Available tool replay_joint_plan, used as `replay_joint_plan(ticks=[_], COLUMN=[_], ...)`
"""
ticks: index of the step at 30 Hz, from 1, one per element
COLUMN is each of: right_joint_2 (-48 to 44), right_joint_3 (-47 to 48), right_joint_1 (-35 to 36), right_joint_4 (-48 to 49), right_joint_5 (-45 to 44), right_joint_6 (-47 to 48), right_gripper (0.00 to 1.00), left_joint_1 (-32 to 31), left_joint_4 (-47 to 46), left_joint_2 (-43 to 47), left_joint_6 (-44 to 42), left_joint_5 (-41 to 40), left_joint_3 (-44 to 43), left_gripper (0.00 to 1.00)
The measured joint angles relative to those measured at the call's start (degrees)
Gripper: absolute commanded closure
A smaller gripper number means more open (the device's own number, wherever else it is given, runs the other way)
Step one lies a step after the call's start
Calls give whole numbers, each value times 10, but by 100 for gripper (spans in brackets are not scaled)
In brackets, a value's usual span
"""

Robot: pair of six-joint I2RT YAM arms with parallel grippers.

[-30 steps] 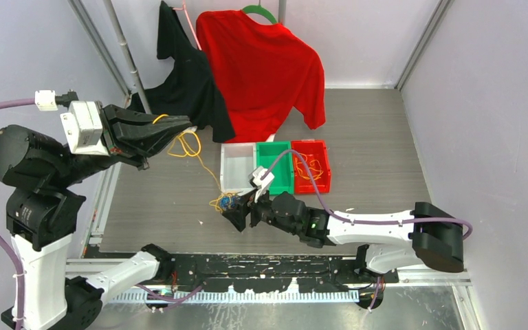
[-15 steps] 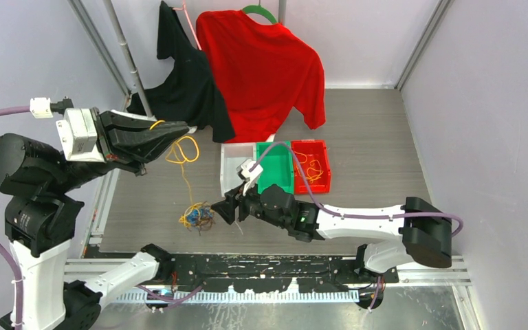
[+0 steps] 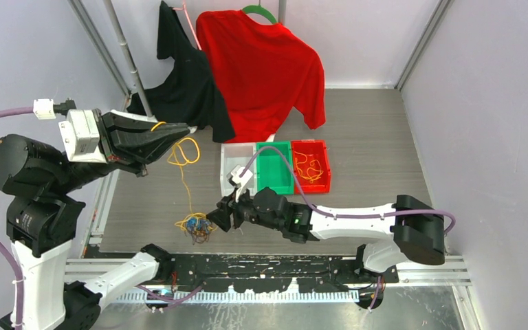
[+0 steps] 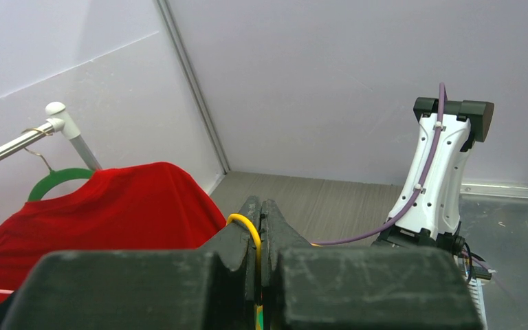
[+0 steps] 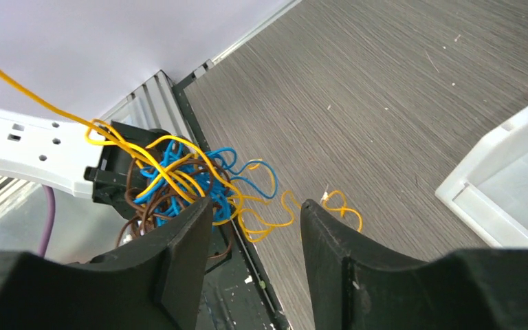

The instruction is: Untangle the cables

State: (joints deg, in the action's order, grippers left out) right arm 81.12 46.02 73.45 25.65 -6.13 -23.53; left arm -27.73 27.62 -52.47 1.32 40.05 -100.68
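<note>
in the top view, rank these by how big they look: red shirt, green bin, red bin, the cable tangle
1. red shirt, by far the largest
2. green bin and red bin: they look about alike, so not ranked against each other
3. cable tangle, the smallest, though its loose strands blur the outline

Rectangular plastic bins, three: white bin (image 3: 237, 155), green bin (image 3: 275, 179), red bin (image 3: 320, 148). Hanging cloth shirts, two: red shirt (image 3: 261, 69), black shirt (image 3: 185, 82). Tangled bundle of thin cables (image 3: 196, 227), one.
</note>
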Motion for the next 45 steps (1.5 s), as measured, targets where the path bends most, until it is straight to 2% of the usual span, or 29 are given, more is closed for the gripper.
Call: replay_joint_plan(ticks=[6,8,9,10,11,13,18,20,24,26,32,33,36,39,42,45], right_joint_2=[12,14,14,14,14,14,14,14,14,14,10,7,-12,-40,-62,-82], right_joint_3=[19,21,21,21,21,21,21,21,21,21,24,24,24,28,36,41], right_joint_1=[0,0,0,0,0,0,0,0,0,0,0,0,0,0,0,0], right_joint_4=[3,5,5,6,7,9,10,10,8,7,-21,-27,-51,-70,-76,-79], right_joint_5=[14,17,18,19,20,20,26,30,33,35,34,33,33,33,34,35], right_joint_6=[-3,-3,-3,-3,-4,-7,-5,-4,2,8,15,16,21,26,29,32], right_gripper=[75,79,78,74,62,53,51,57,88,98,99,99,99,99,99,99], left_joint_1=[0,0,0,0,0,0,0,0,0,0,0,0,0,0,0,0], left_joint_4=[-1,-2,-3,-4,-4,-3,-1,-1,-1,-1,9,12,26,72,136,203], left_joint_2=[3,6,9,12,16,23,25,25,25,25,29,33,58,84,92,94], left_joint_6=[0,0,-1,-1,-3,-5,-6,-6,-6,-6,-26,-34,-61,-91,-118,-154], left_joint_5=[0,0,-1,-1,-2,-2,-4,-4,-4,-4,-10,-13,-28,-28,-9,16], left_joint_3=[8,14,19,25,33,48,59,59,59,59,67,76,128,200,269,318], left_gripper=[100,100,100,100,100,100,100,100,100,100,100,95,69,51,46,45])
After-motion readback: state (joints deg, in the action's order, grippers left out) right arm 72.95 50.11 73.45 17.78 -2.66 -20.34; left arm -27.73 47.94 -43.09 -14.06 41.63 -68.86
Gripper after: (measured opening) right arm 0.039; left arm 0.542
